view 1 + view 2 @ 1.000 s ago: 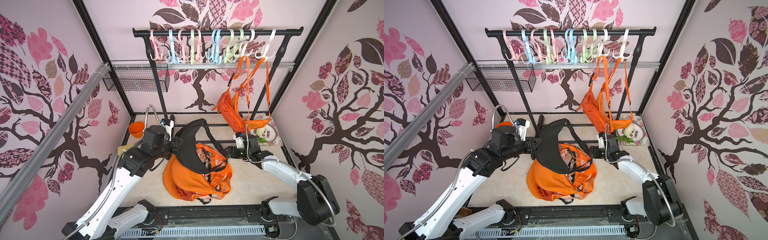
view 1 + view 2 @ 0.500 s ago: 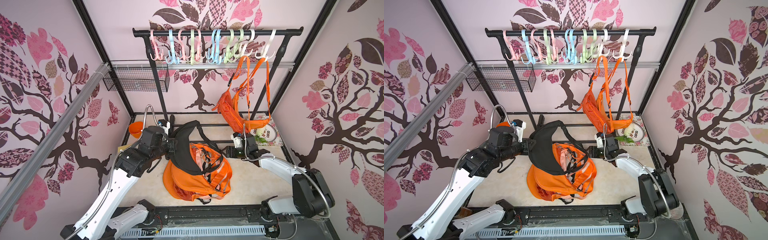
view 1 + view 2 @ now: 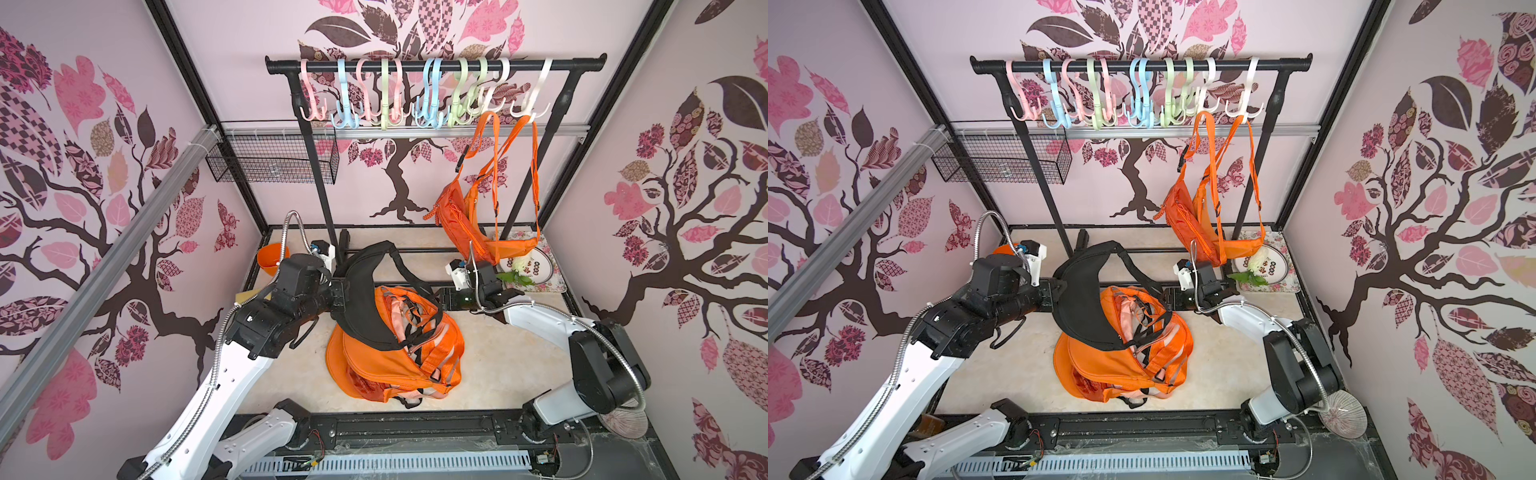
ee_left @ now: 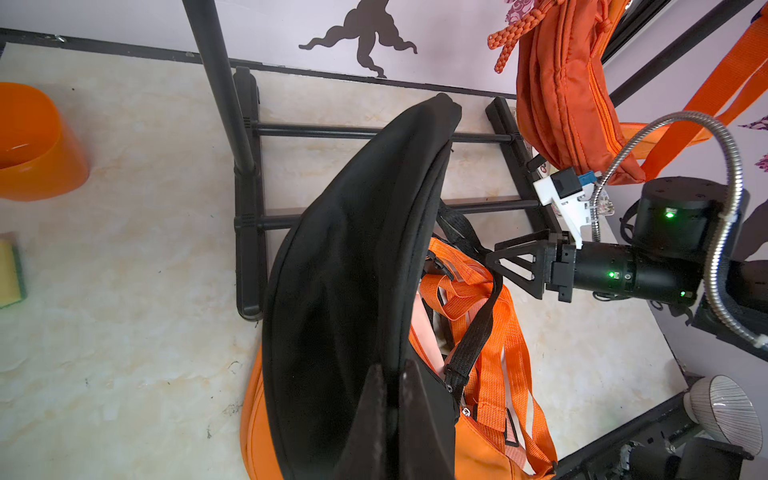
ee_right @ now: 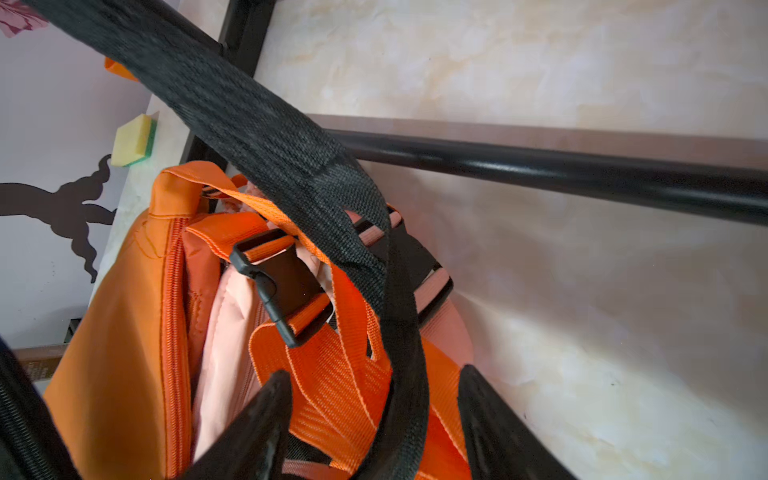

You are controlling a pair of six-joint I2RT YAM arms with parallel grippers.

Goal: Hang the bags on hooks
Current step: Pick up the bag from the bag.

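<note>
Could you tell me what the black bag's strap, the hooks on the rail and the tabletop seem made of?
Black strap: woven webbing, probably nylon, matte; its ribbed weave shows. Hooks: likely moulded plastic, smooth and glossy in pastel colours. Tabletop: cream, marble-veined, slightly sheeny; stone or laminate, I cannot tell.

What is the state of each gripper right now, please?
Left gripper: closed on the black fabric sling bag.
Right gripper: open, with its jaws on either side of the bag's black webbing strap, not clamped on it.
</note>
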